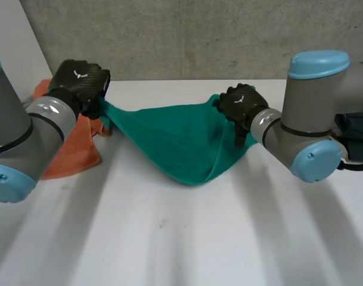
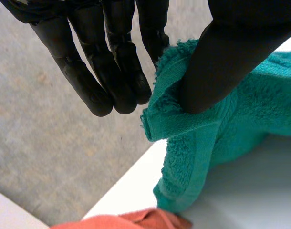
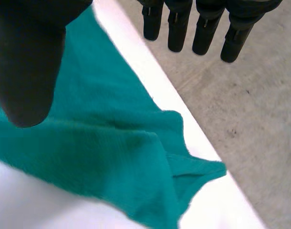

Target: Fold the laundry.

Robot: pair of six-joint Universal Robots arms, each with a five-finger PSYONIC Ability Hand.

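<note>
A teal towel (image 1: pixel 175 137) hangs from my left hand, its other end lying on the white table (image 1: pixel 181 238). My left hand (image 1: pixel 80 80) holds one corner up at the back left. In the left wrist view the thumb (image 2: pixel 222 62) pinches that corner of the towel (image 2: pixel 241 124) against the side of the fingers (image 2: pixel 112 76). My right hand (image 1: pixel 244 102) is at the towel's other end. In the right wrist view its fingers (image 3: pixel 202 28) are straight and spread from the thumb (image 3: pixel 26 62), and the towel (image 3: pixel 98 152) lies below them, untouched.
An orange cloth (image 1: pixel 74 149) lies crumpled on the table under my left arm, and its edge (image 2: pixel 126 220) sits just below the teal corner. The table's back edge (image 3: pixel 136 52) runs close behind both hands, with grey concrete (image 3: pixel 241 119) beyond.
</note>
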